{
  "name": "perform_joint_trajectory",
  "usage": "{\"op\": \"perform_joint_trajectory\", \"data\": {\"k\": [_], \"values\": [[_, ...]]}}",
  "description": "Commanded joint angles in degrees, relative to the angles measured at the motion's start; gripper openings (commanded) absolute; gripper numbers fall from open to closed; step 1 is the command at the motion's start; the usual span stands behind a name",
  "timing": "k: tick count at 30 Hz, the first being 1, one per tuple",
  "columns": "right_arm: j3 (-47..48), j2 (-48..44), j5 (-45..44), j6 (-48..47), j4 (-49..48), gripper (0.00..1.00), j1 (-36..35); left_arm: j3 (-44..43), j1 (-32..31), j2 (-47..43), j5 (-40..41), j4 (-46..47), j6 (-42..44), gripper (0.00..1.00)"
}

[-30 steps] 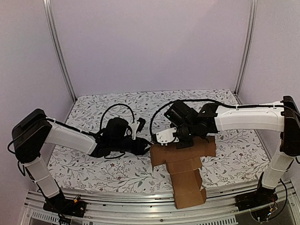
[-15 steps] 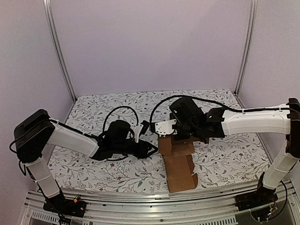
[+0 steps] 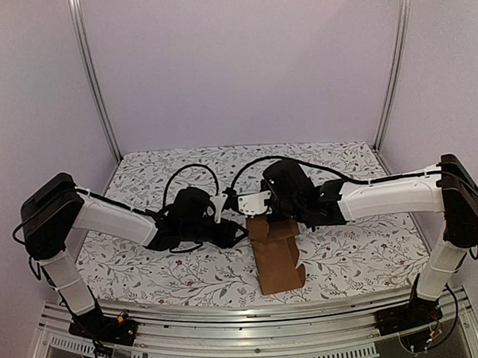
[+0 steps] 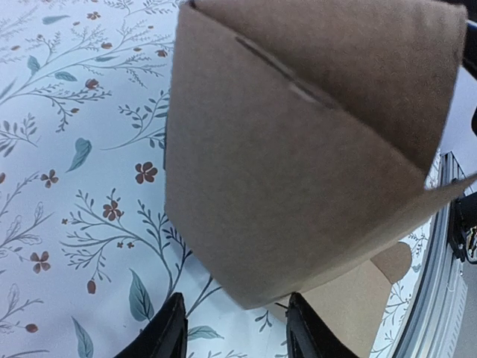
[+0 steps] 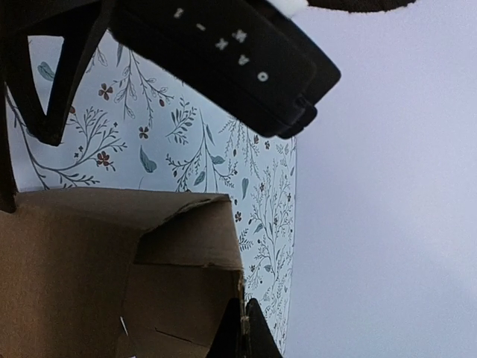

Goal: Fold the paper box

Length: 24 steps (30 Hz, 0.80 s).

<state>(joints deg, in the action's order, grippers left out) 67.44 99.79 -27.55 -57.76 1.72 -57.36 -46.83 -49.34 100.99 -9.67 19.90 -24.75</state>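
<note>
A partly folded plain brown cardboard paper box point(image 3: 276, 261) stands on the floral-patterned desk point(image 3: 132, 271), its top partly hidden beneath the right wrist. The right gripper point(image 5: 240, 333) pinches a panel edge. The left gripper point(image 4: 237, 332) gapes alongside, its fingertips in view.

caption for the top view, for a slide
Left arm and right arm meet over a half-folded cardboard box on a flowered table.

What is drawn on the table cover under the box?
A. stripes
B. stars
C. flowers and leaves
C: the table cover around the box is printed with small flowers and leafy twigs.
</note>
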Motion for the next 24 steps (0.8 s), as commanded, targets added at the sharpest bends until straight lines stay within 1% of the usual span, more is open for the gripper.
{"op": "perform_joint_trajectory", "data": {"k": [1,3,6,12,20,24], "values": [[-2.01,0.64,-1.50,1.10,-4.23,0.00,-0.03,2.05,0.09,-1.30,-2.95,2.43,2.41,0.47],[-2.73,0.22,-2.06,1.64,-4.27,0.00,-0.09,3.28,-0.40,-1.68,-3.85,5.34,3.34,0.48],[-3.90,-0.91,-2.46,2.57,-4.45,0.00,-0.11,4.59,-1.09,-2.08,-2.60,7.60,4.25,0.49],[-5.45,-1.63,-2.87,3.29,-4.79,0.00,-0.35,3.53,-1.11,-0.24,1.12,7.80,4.11,0.48],[-5.24,-0.07,-4.09,4.61,-5.39,0.00,-0.70,0.83,-1.86,2.70,-0.32,9.27,5.59,0.48],[-4.50,0.22,-4.53,4.71,-5.43,0.00,-0.65,-1.60,-2.40,4.53,0.93,7.91,6.11,0.46]]}}
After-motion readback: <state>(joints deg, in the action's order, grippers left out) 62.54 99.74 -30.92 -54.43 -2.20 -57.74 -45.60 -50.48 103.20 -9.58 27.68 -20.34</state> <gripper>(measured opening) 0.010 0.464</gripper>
